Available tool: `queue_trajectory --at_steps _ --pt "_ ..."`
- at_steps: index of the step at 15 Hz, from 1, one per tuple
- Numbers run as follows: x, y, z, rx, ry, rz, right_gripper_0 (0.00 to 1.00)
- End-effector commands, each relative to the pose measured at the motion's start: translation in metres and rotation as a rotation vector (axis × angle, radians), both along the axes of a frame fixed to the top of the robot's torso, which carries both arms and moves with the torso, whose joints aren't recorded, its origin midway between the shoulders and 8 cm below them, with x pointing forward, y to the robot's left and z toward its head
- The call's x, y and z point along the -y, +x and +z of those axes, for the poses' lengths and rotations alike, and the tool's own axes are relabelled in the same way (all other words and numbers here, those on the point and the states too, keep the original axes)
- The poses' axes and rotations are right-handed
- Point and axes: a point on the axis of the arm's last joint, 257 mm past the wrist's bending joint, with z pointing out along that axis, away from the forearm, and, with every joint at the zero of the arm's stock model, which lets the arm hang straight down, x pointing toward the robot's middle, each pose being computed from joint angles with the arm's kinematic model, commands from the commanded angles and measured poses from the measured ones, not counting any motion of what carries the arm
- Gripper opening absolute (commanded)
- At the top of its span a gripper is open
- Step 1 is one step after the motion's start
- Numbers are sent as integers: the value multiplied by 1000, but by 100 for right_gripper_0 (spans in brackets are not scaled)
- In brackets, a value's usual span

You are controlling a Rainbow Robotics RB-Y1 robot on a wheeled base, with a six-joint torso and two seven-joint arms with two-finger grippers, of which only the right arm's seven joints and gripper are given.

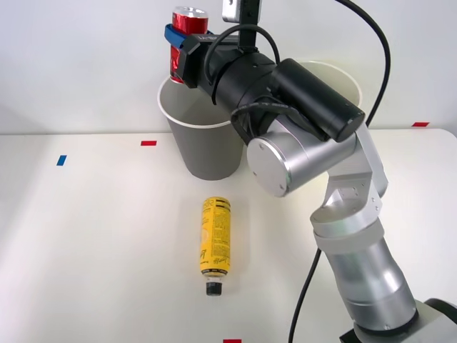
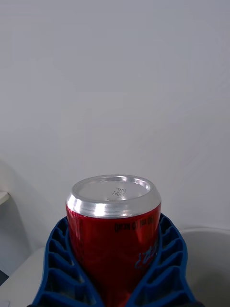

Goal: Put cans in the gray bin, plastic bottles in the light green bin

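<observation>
Red can (image 1: 188, 28) stands upright, silver end up, clamped in the right gripper (image 1: 182, 51) above the gray bin's (image 1: 203, 153) rim; the yellow bottle (image 1: 215, 241) lies on the table (image 1: 86, 243), cap toward the robot.

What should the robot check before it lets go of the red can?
1. Can held firmly: ok. The right gripper is shut on the red can, blue fingers on both sides.
2. Can above the gray bin: looks ok; it hangs over the far left rim, exact line-up cannot tell.
3. Bin open: ok, gray inside shows.
4. Anything inside the bin: cannot tell.
5. Yellow bottle out of the way: ok, lying on the table in front of the bin.
</observation>
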Motion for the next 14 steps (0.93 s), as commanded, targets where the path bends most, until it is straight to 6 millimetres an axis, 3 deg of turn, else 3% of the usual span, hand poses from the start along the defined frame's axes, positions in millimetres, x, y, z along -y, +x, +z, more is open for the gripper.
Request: queue_trajectory --at_steps 1,4,9,13,14 --pt "-10 33 14 49 -6 -25 0" --pt "-14 51 7 45 -47 -46 0" --pt "-18 66 -16 31 -126 -75 0" --pt "-17 76 -18 70 -199 -129 0" --pt "-17 76 -19 68 -199 -129 12"
